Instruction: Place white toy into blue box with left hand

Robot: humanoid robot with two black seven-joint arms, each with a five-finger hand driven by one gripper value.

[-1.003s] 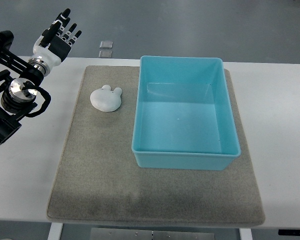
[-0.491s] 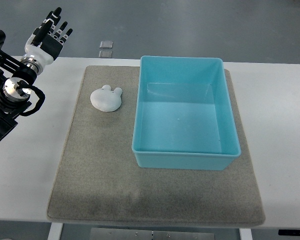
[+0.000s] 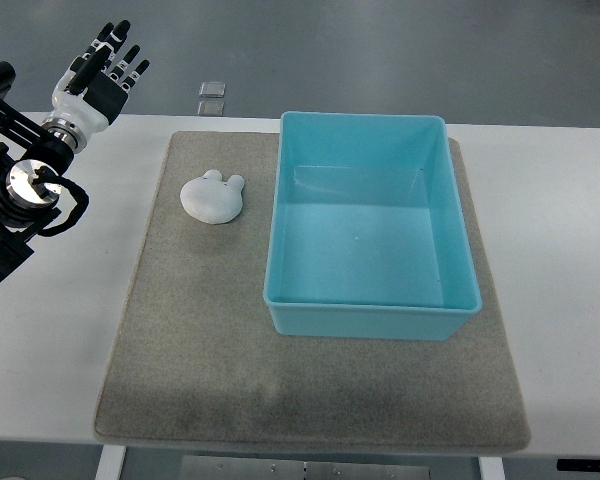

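A white toy (image 3: pixel 212 197) shaped like a rabbit's head lies on the grey mat (image 3: pixel 200 340), just left of the blue box (image 3: pixel 370 315). The box is open at the top and holds nothing. My left hand (image 3: pixel 102 70) is at the far left corner of the table, well up and to the left of the toy. Its fingers are spread and hold nothing. The right hand is out of view.
The mat lies on a white table (image 3: pixel 560 240). Two small clear squares (image 3: pixel 212 96) lie on the floor beyond the table's far edge. The left arm's black joints (image 3: pixel 25 190) hang over the table's left side.
My left hand has drawn back to the left, farther from the toy. The toy and the box have not moved.
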